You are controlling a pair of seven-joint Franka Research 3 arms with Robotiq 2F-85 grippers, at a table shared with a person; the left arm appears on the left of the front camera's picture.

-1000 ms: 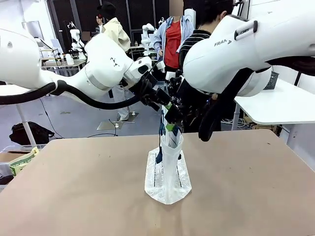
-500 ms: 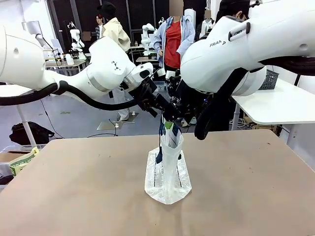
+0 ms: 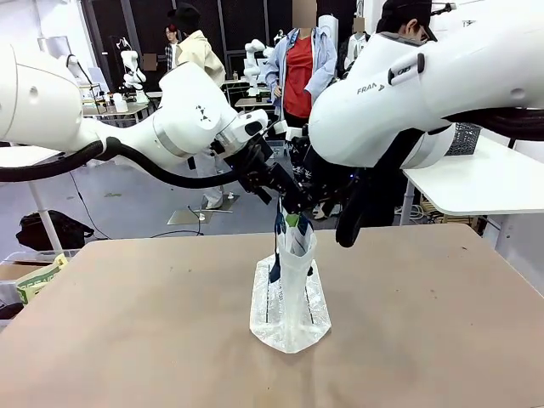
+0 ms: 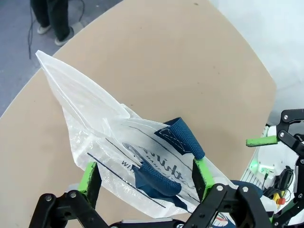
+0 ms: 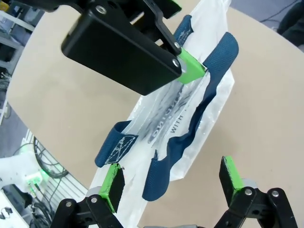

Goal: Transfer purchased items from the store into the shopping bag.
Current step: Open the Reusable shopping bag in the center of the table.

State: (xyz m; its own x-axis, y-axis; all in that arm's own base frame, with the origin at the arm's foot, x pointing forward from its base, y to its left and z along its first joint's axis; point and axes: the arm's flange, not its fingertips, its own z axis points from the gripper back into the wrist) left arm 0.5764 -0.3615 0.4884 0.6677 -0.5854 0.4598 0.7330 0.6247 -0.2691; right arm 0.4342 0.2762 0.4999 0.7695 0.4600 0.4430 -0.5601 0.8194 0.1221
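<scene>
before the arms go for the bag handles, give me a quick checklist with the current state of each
1. left gripper open: ok.
2. right gripper open: ok.
3. shopping bag upright on the table: ok.
4. navy handles free, not clamped: ok.
5. bag mouth spread open: not ok, looks pinched narrow.
6. clearance between the two grippers above the bag: cannot tell.

Shopping bag [image 3: 289, 297] upright on table [image 3: 127, 331] centre

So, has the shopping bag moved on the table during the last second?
No. The shopping bag stands at the same spot on the table, its base just as near the table's far edge as before.
</scene>
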